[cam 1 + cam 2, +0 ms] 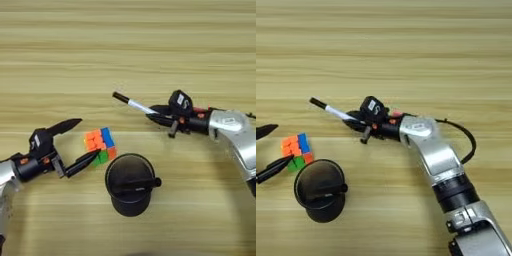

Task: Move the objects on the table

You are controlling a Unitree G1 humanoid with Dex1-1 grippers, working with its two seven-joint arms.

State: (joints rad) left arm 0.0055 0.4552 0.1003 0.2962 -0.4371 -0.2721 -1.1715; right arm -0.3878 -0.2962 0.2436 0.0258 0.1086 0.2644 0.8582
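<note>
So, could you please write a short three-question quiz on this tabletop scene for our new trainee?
1. True or false: the right gripper is shut on the slim white-and-black marker pen.
2. Which thing does the open left gripper flank: A) the multicoloured puzzle cube, B) the round black cup, C) the pen?
3. Fill in: a black rod lies across the ___'s rim.

Key: 1 true; 2 A; 3 cup.
</note>
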